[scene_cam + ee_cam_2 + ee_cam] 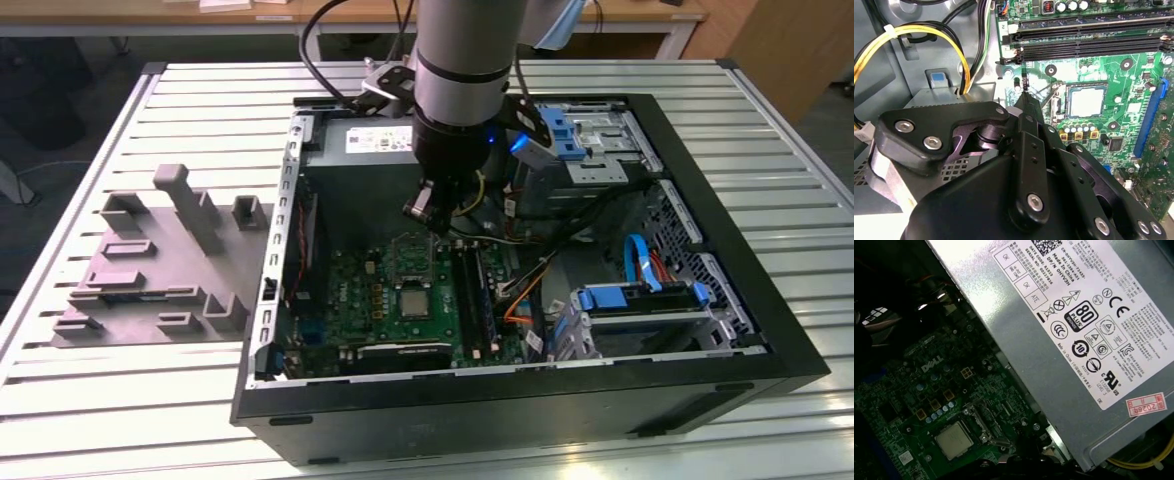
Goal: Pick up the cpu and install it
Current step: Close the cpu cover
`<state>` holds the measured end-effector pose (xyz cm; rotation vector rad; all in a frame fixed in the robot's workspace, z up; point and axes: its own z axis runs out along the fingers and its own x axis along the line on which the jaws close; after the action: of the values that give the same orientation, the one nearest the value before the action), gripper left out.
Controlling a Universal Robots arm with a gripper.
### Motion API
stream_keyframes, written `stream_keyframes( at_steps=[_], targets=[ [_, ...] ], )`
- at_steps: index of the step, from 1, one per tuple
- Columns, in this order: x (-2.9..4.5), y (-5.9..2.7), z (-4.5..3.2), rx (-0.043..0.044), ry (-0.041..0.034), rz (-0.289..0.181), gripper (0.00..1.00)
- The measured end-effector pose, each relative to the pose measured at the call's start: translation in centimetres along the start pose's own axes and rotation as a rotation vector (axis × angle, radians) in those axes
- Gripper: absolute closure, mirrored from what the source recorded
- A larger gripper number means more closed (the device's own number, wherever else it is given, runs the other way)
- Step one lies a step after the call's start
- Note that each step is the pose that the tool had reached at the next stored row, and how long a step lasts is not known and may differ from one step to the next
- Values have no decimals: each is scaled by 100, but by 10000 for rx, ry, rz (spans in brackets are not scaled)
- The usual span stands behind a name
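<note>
The gripper (pixel 1025 90) hangs inside the open computer case (pixel 721 290), its black fingers (pixel 1030 120) pressed together to a narrow tip with nothing between them; in the exterior view it sits above the far edge of the green motherboard (pixel 400 300), close to the power supply (pixel 1064 340) and the yellow and black cable bundle (pixel 929 35). The cpu (pixel 1087 101) lies flat in the socket (pixel 1056 107) on the board, a short way beyond the fingertip in the second wrist view; it looks already seated, its pale metal top facing up out of the case; in the first wrist view the cpu (pixel 954 440) shows the same way, square to its frame.

Being square, the chip has no real long axis; its edges run parallel with the socket frame and the memory slots (pixel 1089 35).

Risks, as a judgement: the closed tip stands close over small board components and could scrape or knock them if it dropped or swept sideways; the arm could snag the cables beside it; any push on the chip off-square could shift it in the socket and harm the contacts beneath; whether the socket's retaining frame is closed over it I cannot tell.
</note>
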<state>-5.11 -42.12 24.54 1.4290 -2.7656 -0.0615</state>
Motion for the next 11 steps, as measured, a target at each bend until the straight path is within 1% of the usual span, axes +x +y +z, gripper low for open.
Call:
stream_keyframes(
  at_steps=[4, 7, 11],
  targets=[
    [6, -1, 0, 4, 7, -52, 89],
    [14, 0, 0, 45, 71, -169, 89],
    [31, -1, 0, 69, 109, -328, 89]
  ],
)
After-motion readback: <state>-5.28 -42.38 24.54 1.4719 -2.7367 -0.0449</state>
